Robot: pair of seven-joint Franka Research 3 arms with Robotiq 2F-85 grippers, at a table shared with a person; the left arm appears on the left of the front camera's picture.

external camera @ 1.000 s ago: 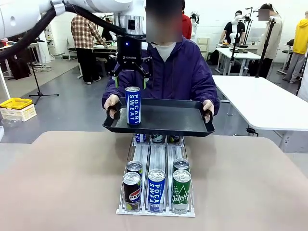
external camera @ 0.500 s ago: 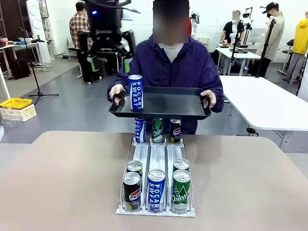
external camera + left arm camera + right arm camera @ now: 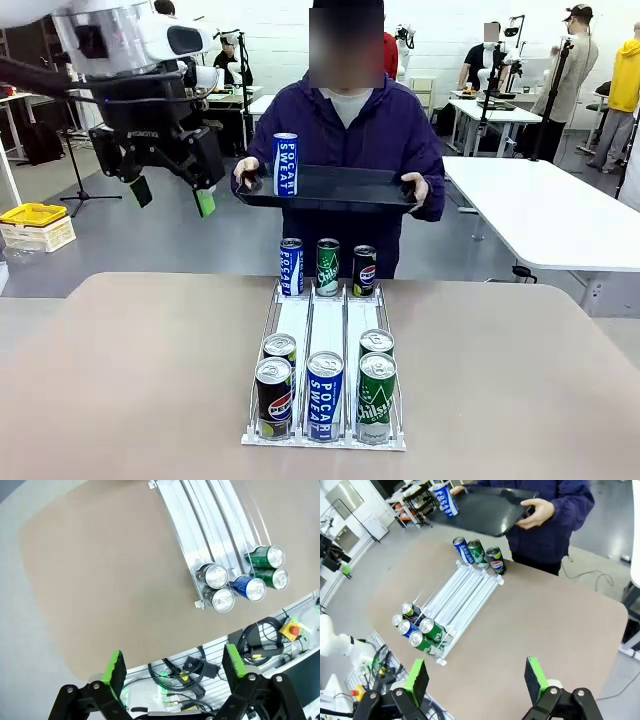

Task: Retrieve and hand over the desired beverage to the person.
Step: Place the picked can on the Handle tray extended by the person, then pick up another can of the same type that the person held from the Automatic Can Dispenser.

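A: Status of the left tool (image 3: 172, 196)?
B: Raised above the worktop (image 3: 130, 380), off to the robot's left of the tray (image 3: 340, 187), with a clear gap to it. Jaws spread wide, green pads (image 3: 116, 666) well apart, nothing between them.
A: And the right tool (image 3: 476, 679)?
B: High over the worktop on the robot's right, pointing down at it. Jaws wide as well, empty.
A: Where's the drink?
B: The blue Pocari Sweat can (image 3: 285, 164) stands upright on the black tray, near the end on the robot's left. The person (image 3: 345, 130) in the dark purple hooded top is at the far side and holds the tray level by both ends, about chest height, clear of the worktop.
A: Anything touching the can?
B: It sits on the tray. One hand (image 3: 247, 176) grips the rim just beside it; can't tell if they touch.
A: Rack?
B: The white three-lane rack (image 3: 327, 320) runs down the middle of the worktop. At the far end, three upright cans stand side by side: far blue can (image 3: 291, 267), far green can (image 3: 328, 266), far Pepsi can (image 3: 365, 270). At the near end: near Pepsi can (image 3: 273, 398) in the left lane with a second can (image 3: 279, 350) right behind it, near Pocari can (image 3: 324, 395) in the middle, near Chilsung can (image 3: 376, 397) on the right with another green can (image 3: 376, 343) behind.
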